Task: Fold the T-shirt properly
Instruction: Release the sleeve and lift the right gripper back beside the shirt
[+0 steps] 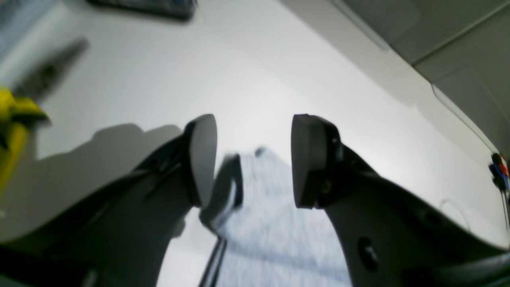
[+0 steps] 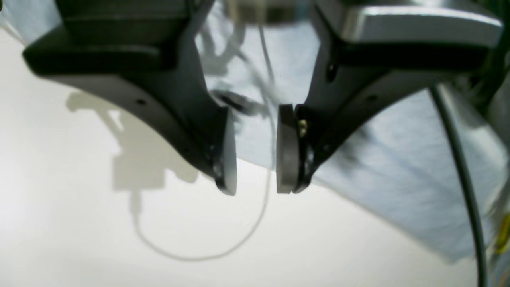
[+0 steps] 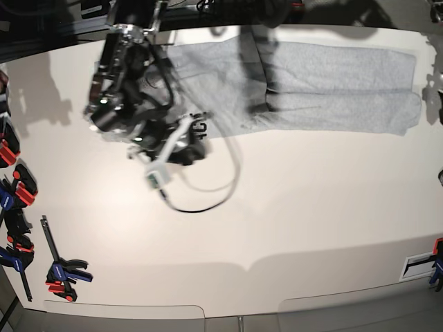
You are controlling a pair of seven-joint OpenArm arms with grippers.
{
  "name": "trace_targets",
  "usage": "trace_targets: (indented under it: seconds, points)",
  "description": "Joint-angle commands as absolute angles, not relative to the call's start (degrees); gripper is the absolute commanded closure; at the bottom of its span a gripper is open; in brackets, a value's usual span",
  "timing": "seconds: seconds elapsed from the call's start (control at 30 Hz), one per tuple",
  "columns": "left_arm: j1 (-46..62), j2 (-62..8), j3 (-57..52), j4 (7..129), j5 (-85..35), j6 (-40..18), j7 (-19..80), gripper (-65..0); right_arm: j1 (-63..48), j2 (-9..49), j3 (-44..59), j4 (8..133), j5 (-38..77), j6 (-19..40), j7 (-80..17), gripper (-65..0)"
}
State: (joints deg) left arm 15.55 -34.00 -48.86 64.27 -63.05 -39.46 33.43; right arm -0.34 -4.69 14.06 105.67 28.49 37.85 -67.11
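Base view: your T-shirt flat along far edge of surface. Right gripper fingers parted, empty; left gripper fingers apart, empty.

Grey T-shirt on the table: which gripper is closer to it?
Right, it seems. The right gripper hangs open at the light grey cotton T-shirt's edge; the left gripper, also open, sees it from farther off.

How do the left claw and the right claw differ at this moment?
The left claw stands wider apart than the right claw. The right claw hangs over the edge of the T-shirt; the left claw looks along the shirt's end, with mostly bare table behind. Both are open and hold nothing.
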Motion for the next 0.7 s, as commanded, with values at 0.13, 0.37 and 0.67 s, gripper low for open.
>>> trace_targets:
  seconds: [0.13,0.37,0.67]
  points:
    - [18.65,-33.04,-49.45,65.25,-66.28,-40.00,31.27,-37.5,0.60,-1.37,23.70,106.76,37.08,37.50,-68.01,-16.0]
    - [18.96,-29.61,-49.45,64.58,-58.76,-39.31,27.14,-38.7,0.45,-0.95,32.82,106.76,49.21,37.71,-71.66,-16.0]
    - [17.08,-29.69,-49.45,52.29,-58.26,-39.00,23.51,-38.7,0.45,-0.95,32.93,106.76,50.39,37.71,-72.01,-16.0]
